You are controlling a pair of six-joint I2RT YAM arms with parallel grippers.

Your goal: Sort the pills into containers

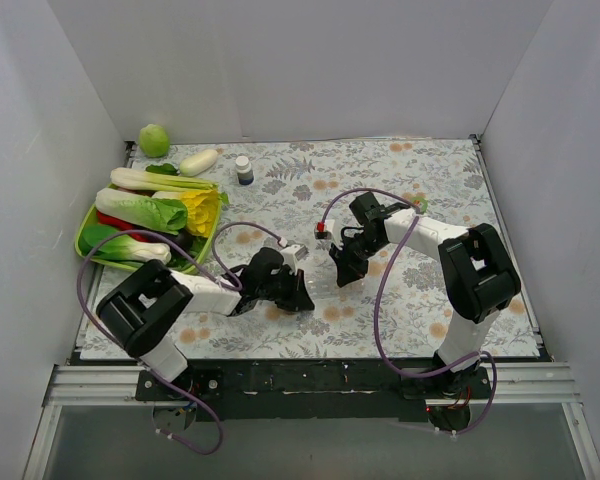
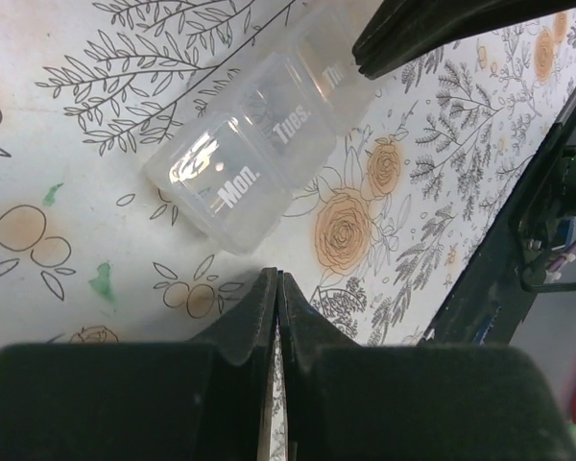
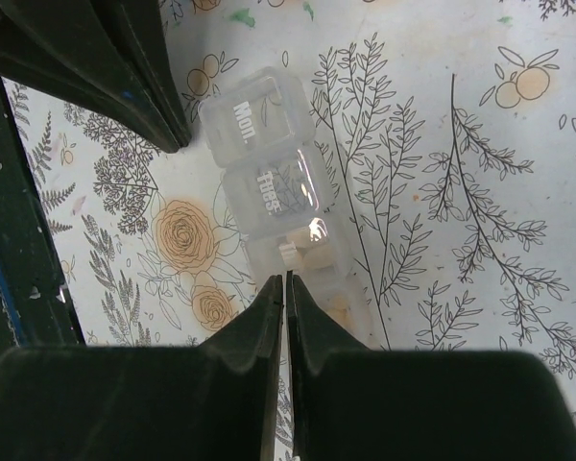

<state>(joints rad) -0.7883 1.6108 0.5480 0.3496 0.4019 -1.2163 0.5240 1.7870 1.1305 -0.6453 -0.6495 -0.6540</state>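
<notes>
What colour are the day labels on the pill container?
White, printed on the clear pill container; the left wrist view shows them best.

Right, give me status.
Left gripper shut, empty, beside the pill box. Right gripper shut, tips at its third compartment. Grippers crowd each other there.

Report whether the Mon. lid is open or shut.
Shut: the Mon. lid lies flat on its compartment, level with the Tues. lid.

Plain white walls (image 1: 310,60) are closing in the bench (image 1: 130,345) on three sides. Its top is showing a pale print of grey leaves and orange flowers, with soft, even light falling across it. An aluminium rail (image 1: 90,380) is running along the near edge.
</notes>
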